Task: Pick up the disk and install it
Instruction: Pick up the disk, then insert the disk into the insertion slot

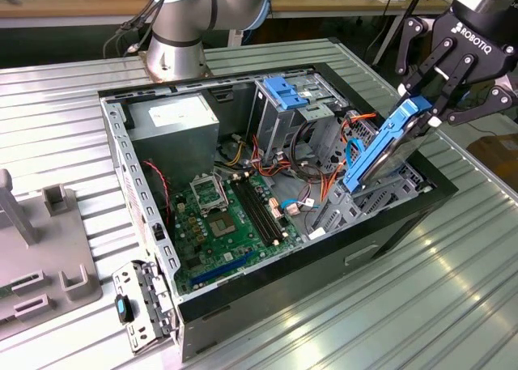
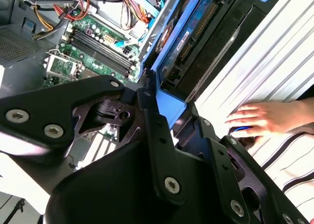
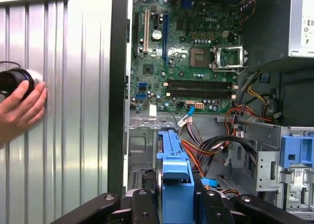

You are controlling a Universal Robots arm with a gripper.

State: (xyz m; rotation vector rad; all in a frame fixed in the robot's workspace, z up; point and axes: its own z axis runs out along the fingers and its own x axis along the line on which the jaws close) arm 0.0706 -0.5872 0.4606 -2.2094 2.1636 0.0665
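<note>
Two bright blue rails frame the disk [image 1: 387, 147], a flat dark slab tilted steeply over the open computer case [image 1: 364, 240], its lower end at the grey bay by the case's edge on the exterior view's right. The gripper [image 1: 425, 107] clamps the raised end, fingers closed tight on it.
</note>
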